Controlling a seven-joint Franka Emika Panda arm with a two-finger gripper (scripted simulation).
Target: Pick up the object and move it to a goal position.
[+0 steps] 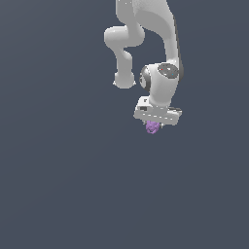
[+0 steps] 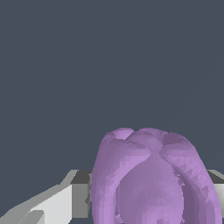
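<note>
Though the white arm fills the upper part of the exterior view, the thing that matters is small: the purple lump (image 1: 152, 127) sits right under the pincer (image 1: 154, 124), tucked against its underside. That placement suits carrying it, since the task calls for a move to a goal spot. No goal marker shows anywhere, and the fingertips show below the pincer body.

In the wrist view the lump fills the lower frame, its swirled ridges plain, with pale finger (image 2: 52, 203) edges flanking it on both sides. The pincer looks clamped on the lump.
</note>
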